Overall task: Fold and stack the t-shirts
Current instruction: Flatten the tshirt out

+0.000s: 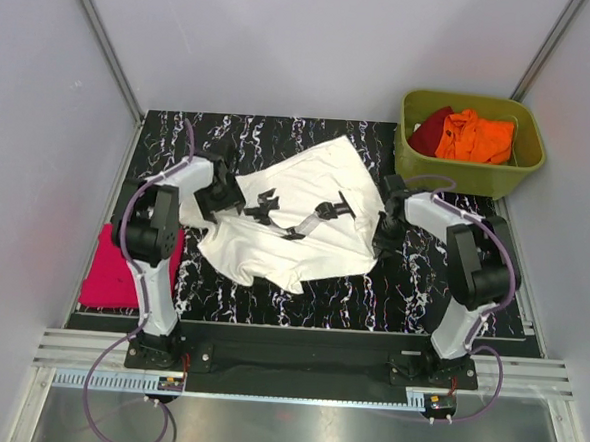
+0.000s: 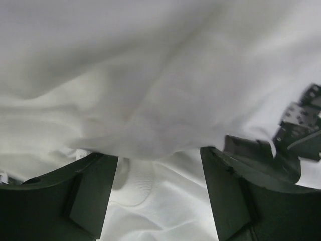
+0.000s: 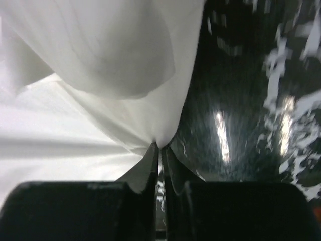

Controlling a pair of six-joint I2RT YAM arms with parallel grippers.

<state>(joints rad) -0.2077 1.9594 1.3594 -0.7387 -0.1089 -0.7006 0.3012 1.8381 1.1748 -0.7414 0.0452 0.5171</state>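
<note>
White t-shirt (image 1: pixel 295 221) w/ black print was spread, rumpled, on table (image 1: pixel 351 295). Its right edge was pinched by clamped right gripper (image 3: pixel 159 150); left gripper (image 2: pixel 159 165) was held jaws apart over its left side. Pink t-shirt (image 1: pixel 122 271) was laid at left edge; orange t-shirt (image 1: pixel 475 137) & dark red t-shirt (image 1: pixel 433 124) were piled in olive tub (image 1: pixel 468 174).

Top view: even, diffuse overhead light, soft short shadows, sharp throughout. Shirt (image 1: pixel 304 232) nearly blown out; dull sheen on the near metal strip (image 1: pixel 282 431).
Left wrist view: shirt very close, out of focus, grey shading in the folds. Left fingers (image 2: pixel 75 201) dark and underexposed.
Right wrist view: table (image 3: pixel 241 90) glossy, with glare streaks at right and smeared marbling. Right fingers (image 3: pixel 75 211) in near-black silhouette.
</note>
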